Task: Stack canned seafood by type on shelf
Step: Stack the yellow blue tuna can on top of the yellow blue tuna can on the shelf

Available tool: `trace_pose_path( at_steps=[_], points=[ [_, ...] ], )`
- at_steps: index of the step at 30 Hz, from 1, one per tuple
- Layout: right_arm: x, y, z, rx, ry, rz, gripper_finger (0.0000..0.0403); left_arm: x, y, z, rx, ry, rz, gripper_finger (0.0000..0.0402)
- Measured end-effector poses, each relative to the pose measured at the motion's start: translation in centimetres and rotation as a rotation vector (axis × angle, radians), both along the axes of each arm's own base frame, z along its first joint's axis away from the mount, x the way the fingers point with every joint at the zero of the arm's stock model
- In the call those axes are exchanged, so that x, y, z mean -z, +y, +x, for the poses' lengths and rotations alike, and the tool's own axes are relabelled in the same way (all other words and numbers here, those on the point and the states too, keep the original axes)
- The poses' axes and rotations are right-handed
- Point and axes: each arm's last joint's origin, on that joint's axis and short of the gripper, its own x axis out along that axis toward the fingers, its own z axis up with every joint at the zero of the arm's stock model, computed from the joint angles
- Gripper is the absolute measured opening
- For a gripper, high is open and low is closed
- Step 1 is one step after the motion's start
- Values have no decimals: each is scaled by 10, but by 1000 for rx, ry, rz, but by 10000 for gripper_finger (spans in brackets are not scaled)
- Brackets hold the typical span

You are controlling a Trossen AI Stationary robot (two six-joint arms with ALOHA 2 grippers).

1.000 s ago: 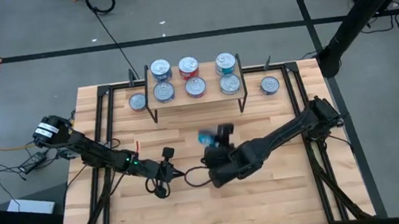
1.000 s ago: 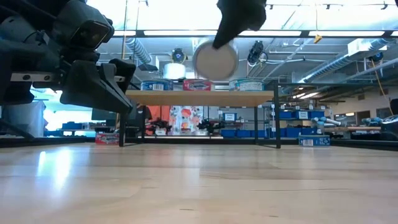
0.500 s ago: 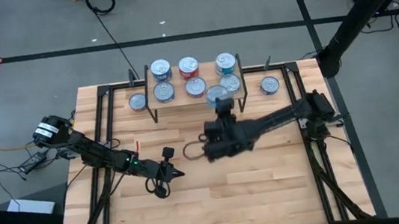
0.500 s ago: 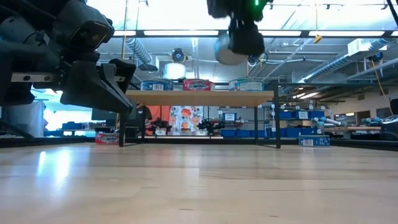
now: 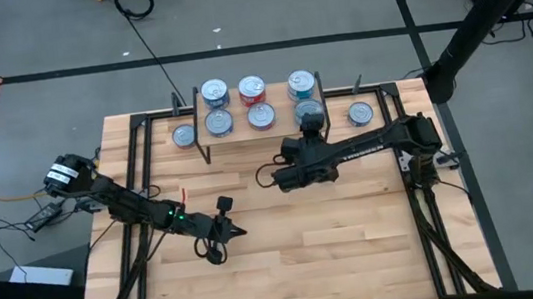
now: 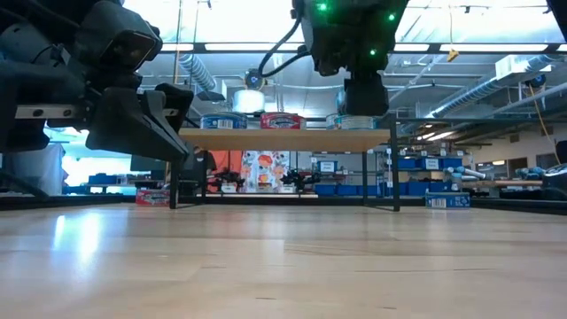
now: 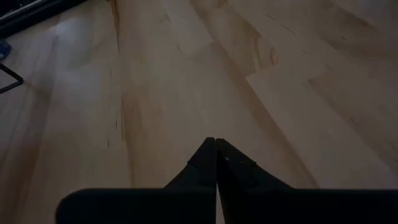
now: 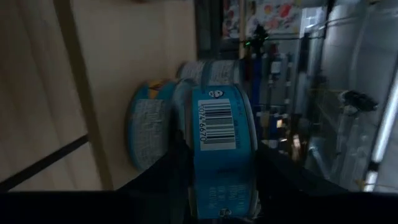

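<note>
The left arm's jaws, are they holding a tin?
No: the left gripper is shut on nothing above bare wooden tabletop.

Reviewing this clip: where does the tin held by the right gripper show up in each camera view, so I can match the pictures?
High view: the held tin sits at the tip of the right gripper, over the right end of the shelf.
Low view: hidden behind the gripper above the shelf's right end.
Left wrist view: not in it.
Right wrist view: centre, teal label with a barcode, between the dark fingers.
Shared landmark: the shelf's light plank.
</note>
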Motion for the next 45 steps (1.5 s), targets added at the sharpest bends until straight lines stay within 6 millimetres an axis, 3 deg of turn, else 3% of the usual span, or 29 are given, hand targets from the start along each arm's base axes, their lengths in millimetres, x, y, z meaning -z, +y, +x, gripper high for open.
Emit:
trace_pose_path(
  at_steps=[6, 19, 26, 41, 45],
  points=[
    [2, -7, 0, 39, -26, 59, 168, 0, 0, 0, -4, -1, 2, 4],
    [5, -18, 2, 107, -89, 178, 258, 0, 0, 0, -5, -2, 2, 3],
    [4, -23, 1, 129, -98, 192, 271, 0, 0, 0, -5, -2, 2, 3],
    [-48, -38, -25, 199, -392, 288, 261, 0, 0, 0, -5, -2, 2, 3],
    [-53, -42, -26, 197, -428, 326, 260, 0, 0, 0, -5, -2, 1, 3]
  ],
)
